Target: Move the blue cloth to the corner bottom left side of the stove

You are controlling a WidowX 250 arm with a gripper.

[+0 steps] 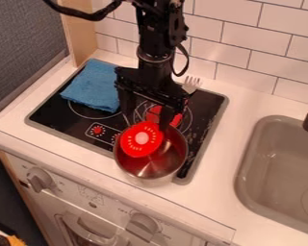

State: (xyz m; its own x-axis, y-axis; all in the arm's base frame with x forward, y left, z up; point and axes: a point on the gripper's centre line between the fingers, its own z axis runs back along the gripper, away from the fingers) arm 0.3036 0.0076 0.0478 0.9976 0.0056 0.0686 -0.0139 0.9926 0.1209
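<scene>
The black gripper (146,121) hangs over the middle of the stove, just behind the metal pot, with its two fingers spread apart. To its left, the blue cloth (96,85) lies folded on the back left part of the black stove (73,120), partly over a burner ring. A gap separates the cloth's front edge from the stove's front left corner. The gripper's body is close to the cloth's right edge and hides part of the stovetop.
A metal pot (150,166) with a red round object (142,139) at its top stands at the stove's front right. Behind are another red item (155,113) and a fork (192,84). A grey sink (247,178) is on the right; a tiled wall is behind.
</scene>
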